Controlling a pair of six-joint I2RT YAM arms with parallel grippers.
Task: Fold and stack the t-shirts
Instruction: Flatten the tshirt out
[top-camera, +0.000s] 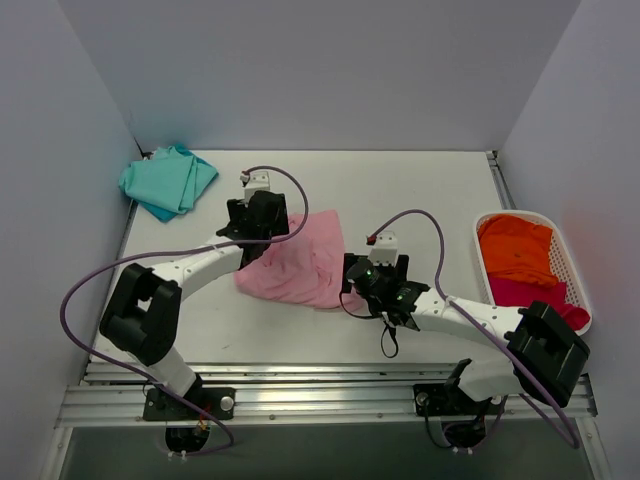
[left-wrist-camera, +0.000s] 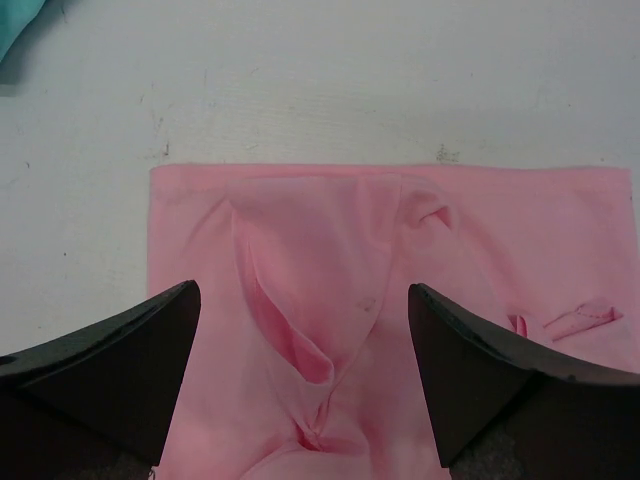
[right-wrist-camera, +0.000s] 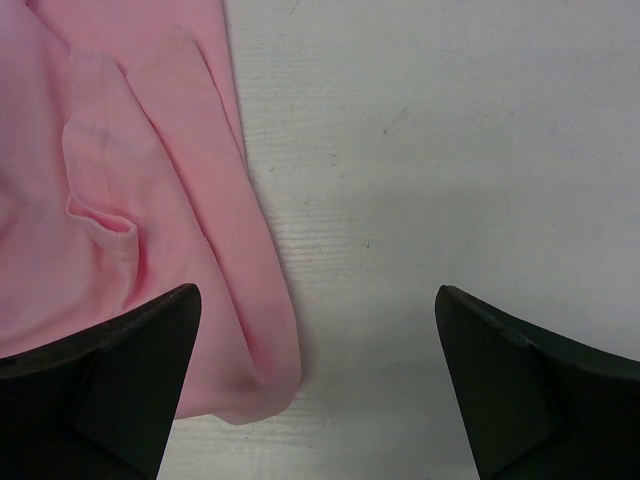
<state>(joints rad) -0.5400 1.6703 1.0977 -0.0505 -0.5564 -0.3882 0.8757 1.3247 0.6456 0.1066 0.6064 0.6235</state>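
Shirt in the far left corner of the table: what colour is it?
The corner shirt is teal, seen best in the top external view.

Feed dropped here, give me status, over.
Left gripper, right gripper open, empty. Pink shirt rumpled, left gripper over it. Teal shirt far left. Nothing blocking.

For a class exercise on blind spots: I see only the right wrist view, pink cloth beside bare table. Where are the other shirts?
Observer: A teal cloth t-shirt lies at the white table's far left corner.
Operator: Any more?
Observer: An orange cloth shirt and a magenta cloth shirt lie in a white plastic basket on the right.
Operator: The left arm?
Observer: Its black fingers stand open over the light pink cloth t-shirt's far edge.
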